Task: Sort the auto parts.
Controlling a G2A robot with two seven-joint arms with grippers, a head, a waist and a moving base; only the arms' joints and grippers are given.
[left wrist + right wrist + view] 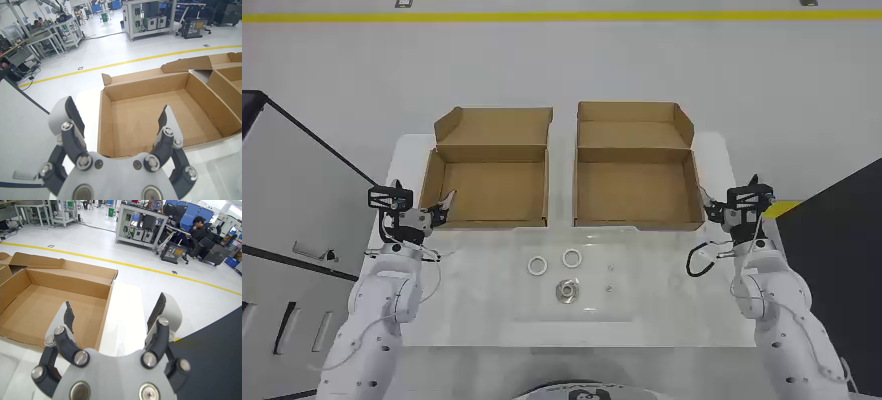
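The left cardboard box [487, 190] sits open and empty on the bench [672, 300], its lid folded back, presumably so that parts can be dropped straight in. The right cardboard box [635, 190] stands just beside it, likewise open and bare.

The auto parts lie loose off the left box's near right corner. They are a white ring [539, 266], a second white ring [571, 258], a flanged metal fitting [566, 291] and two tiny metal pieces [611, 268] (too small to name).

The left gripper [118, 106] hangs at that box's near left corner, jaws apart and holding nothing. The right gripper [115, 300] is well apart from it, past the right box's outer side, jaws also apart. Both arms seem parked outward to leave the parts unobstructed. By my reading, nothing is sorted yet.
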